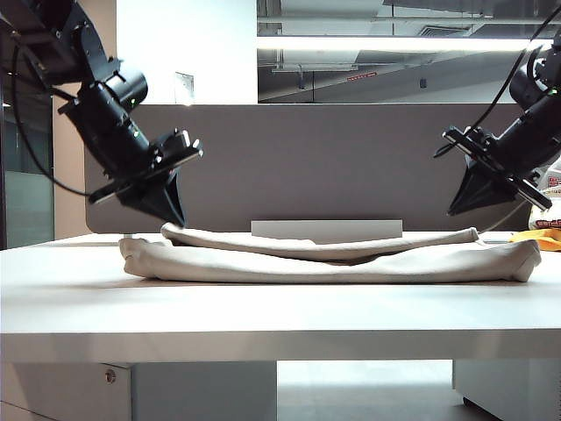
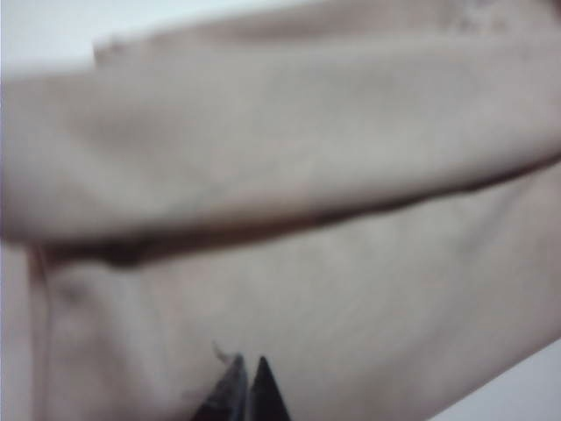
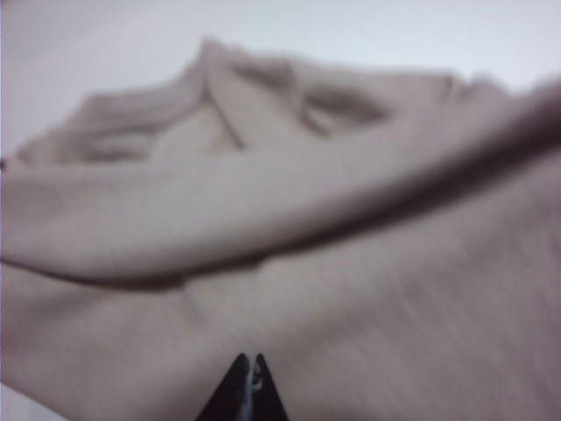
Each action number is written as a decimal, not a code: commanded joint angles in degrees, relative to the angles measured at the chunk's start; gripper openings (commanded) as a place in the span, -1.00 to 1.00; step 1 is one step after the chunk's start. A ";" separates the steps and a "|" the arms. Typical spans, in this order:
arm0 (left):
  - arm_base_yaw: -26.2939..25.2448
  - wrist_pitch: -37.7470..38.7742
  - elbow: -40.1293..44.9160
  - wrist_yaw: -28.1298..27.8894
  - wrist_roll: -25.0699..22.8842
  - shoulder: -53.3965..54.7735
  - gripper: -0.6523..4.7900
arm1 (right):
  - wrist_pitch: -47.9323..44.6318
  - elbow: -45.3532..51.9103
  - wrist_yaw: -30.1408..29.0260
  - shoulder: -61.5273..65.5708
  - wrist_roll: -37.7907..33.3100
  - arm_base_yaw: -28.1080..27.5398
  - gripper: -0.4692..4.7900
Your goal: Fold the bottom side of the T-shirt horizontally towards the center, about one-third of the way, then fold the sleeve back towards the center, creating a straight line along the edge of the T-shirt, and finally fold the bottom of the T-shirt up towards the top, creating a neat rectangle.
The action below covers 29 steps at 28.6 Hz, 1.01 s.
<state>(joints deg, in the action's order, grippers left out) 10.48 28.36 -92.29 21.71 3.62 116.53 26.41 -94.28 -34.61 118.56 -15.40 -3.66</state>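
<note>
The T-shirt [image 1: 333, 260] is seen in the exterior view lying folded on the white bench [image 1: 263, 307], stretched across most of its width, with one long fold laid over a lower layer. The left pincer [image 1: 175, 215] is held in the air at about 10 o'clock from the shirt's middle, just above the left end of the cloth and clear of it. The right pincer [image 1: 456, 209] hangs at about 2 o'clock, above the shirt's right end, apart from the fabric.

What the exterior view leaves unclear is shown by the wrist views. In the left wrist view the left pincer [image 2: 248, 379] is seen with its dark tips pressed together, nothing between them, over blurred beige cloth crossed by a shadowed fold line. In the right wrist view the right pincer [image 3: 249, 375] is likewise closed and empty, and rumpled folds of the shirt are shown beyond it.
</note>
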 commanded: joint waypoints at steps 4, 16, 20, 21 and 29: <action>-0.07 -5.55 12.17 -0.85 -1.66 -5.86 -0.71 | -3.72 11.63 2.38 -9.70 1.92 -0.22 -0.85; -0.24 -28.15 38.25 -0.55 5.05 -29.38 -0.78 | -28.39 41.55 1.73 -31.08 -5.55 0.24 -0.85; 3.32 -26.69 33.22 0.09 5.20 -22.84 -0.78 | -28.35 38.45 3.65 -25.73 -5.57 4.63 -0.85; 3.98 -26.58 31.87 0.13 5.22 -21.35 -0.78 | -28.28 37.31 3.87 -24.41 -5.57 5.42 -0.85; 5.75 -14.91 11.78 0.83 5.35 -5.44 -0.78 | -17.35 16.28 3.93 -8.04 -4.85 9.75 -0.85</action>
<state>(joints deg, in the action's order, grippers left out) 16.23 11.53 -79.24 22.15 8.91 110.50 8.23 -76.55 -30.87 110.00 -20.49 5.91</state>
